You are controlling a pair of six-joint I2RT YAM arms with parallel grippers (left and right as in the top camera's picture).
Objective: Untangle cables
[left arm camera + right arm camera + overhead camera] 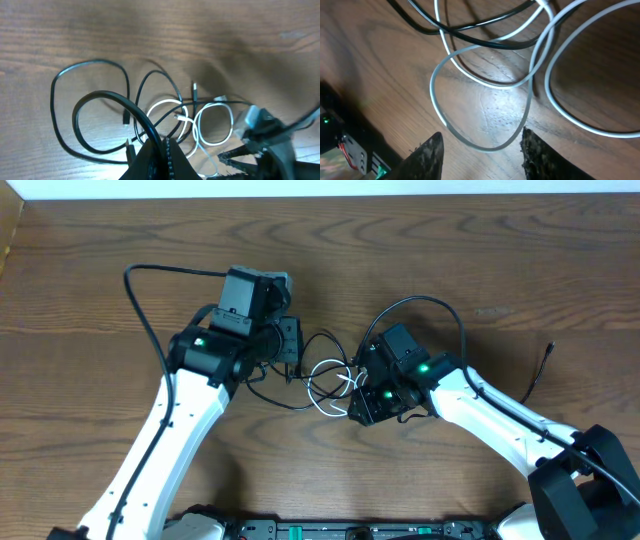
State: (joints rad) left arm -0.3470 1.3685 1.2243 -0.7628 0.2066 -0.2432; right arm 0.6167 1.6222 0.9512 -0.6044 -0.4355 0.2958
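The left end effector (159, 150) is closed on the black cable (100, 93). The right end effector (481, 159) hangs open over the white cable (431, 85). Bare table (100, 260) surrounds them.

A dark brown wooden table (480, 250) with wavy grain fills the frame. A pale strip (300, 188) runs along its far edge, across the top of the overhead view.

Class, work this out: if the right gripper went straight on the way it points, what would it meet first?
The right gripper would probably meet the white cable loop first, on the table below it; depth is unclear.
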